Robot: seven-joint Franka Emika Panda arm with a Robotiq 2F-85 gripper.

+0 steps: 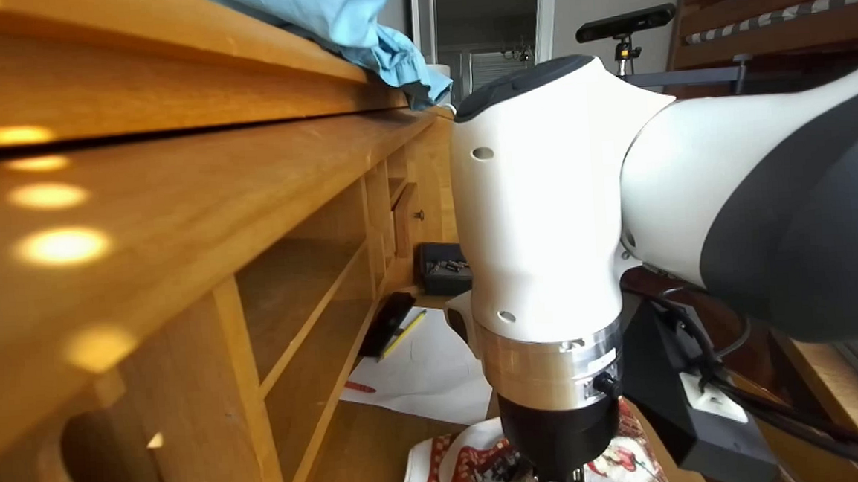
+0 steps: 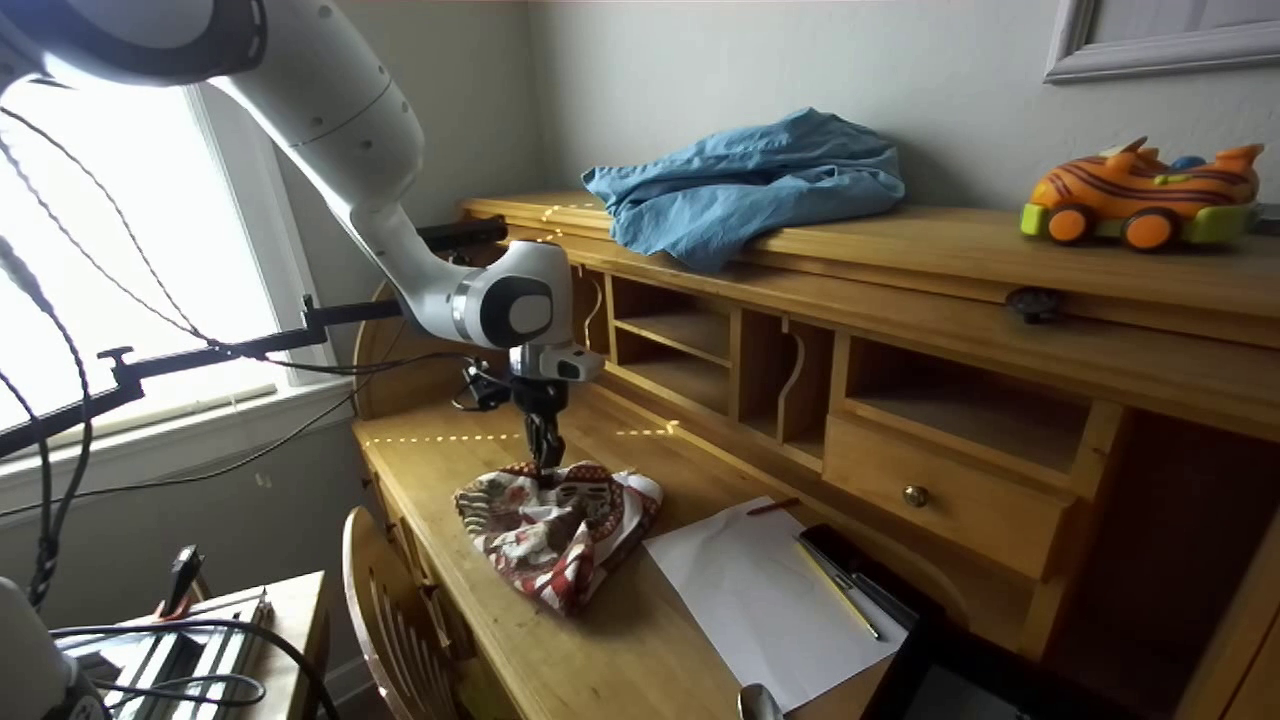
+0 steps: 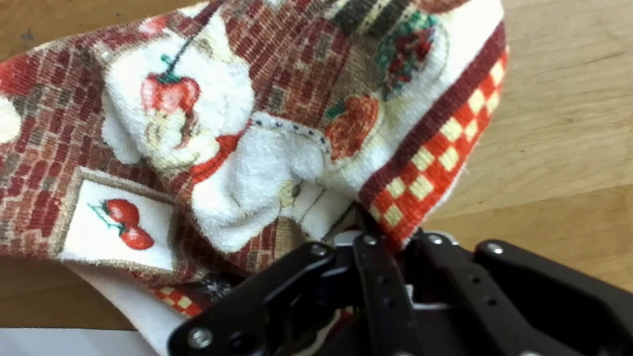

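Plainly, the wrist view is showing the pincer gripping a printed towel on the desk. In an exterior view, a far dark box, outside the wrist view, is holding metallic pieces. In an exterior view, an orange toy car is standing right.

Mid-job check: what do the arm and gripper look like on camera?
The arm is smooth, rounded and white, with dark grey joint covers. A shiny metal ring circles its wrist end. The gripper is black, with slim linked fingers and silvery screw heads. Dark cables hang beside the arm.
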